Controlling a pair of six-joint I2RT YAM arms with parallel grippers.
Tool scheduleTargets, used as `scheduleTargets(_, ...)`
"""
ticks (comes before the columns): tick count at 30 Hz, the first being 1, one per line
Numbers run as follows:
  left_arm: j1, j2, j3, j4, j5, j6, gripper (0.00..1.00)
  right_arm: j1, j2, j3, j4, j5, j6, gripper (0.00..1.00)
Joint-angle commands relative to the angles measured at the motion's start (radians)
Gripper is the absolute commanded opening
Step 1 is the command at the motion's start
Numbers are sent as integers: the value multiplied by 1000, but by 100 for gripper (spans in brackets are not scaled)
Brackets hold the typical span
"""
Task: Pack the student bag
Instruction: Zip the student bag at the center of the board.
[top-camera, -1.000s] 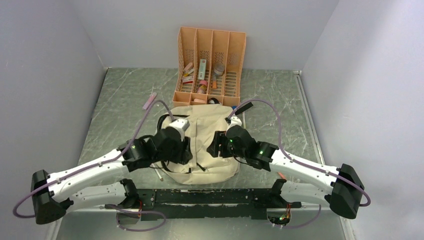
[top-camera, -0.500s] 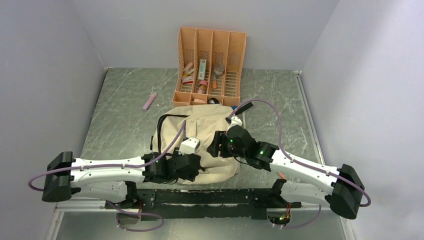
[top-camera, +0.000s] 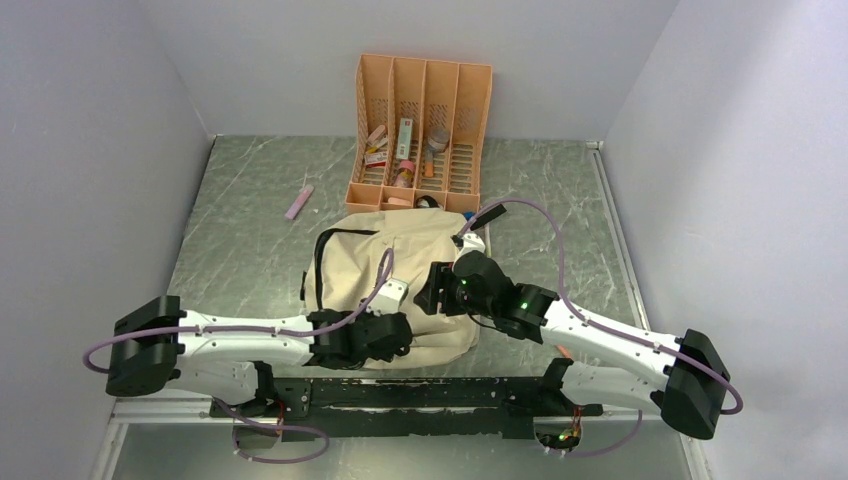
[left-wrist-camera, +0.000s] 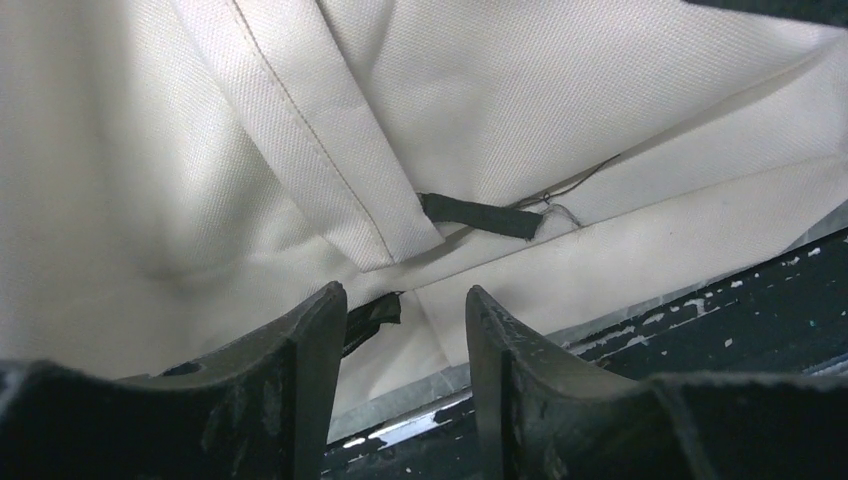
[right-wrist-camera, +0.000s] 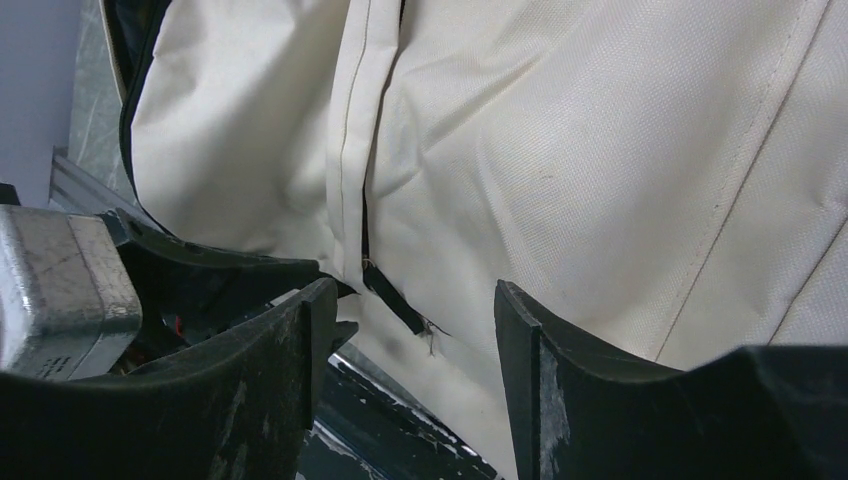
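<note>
White walls enclose a grey marbled table (top-camera: 250, 190); the bag (top-camera: 410, 245) lies at its middle, long axis near to far. The left gripper (left-wrist-camera: 405, 300) and right gripper (right-wrist-camera: 415, 295) both stand spread, holding nothing. We judge the left nearer the black tab (left-wrist-camera: 480, 215), which lies just beyond its fingertips, crosswise.

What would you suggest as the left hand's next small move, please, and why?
Probably ease the left hand forward and close on the black pull tab: the hand is open and empty, the tab lies just ahead of it on the student bag, and pulling it seems the way to open the bag.
</note>
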Motion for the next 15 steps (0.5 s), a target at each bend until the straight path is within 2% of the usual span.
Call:
scheduleTargets(1,0,25,-6,68,-39,14,50,-3,-19,-1,-5,14,3,63)
scheduleTargets(15,21,74,-17,67,-44,24,42,-3,-21,-6,1,5,17,63)
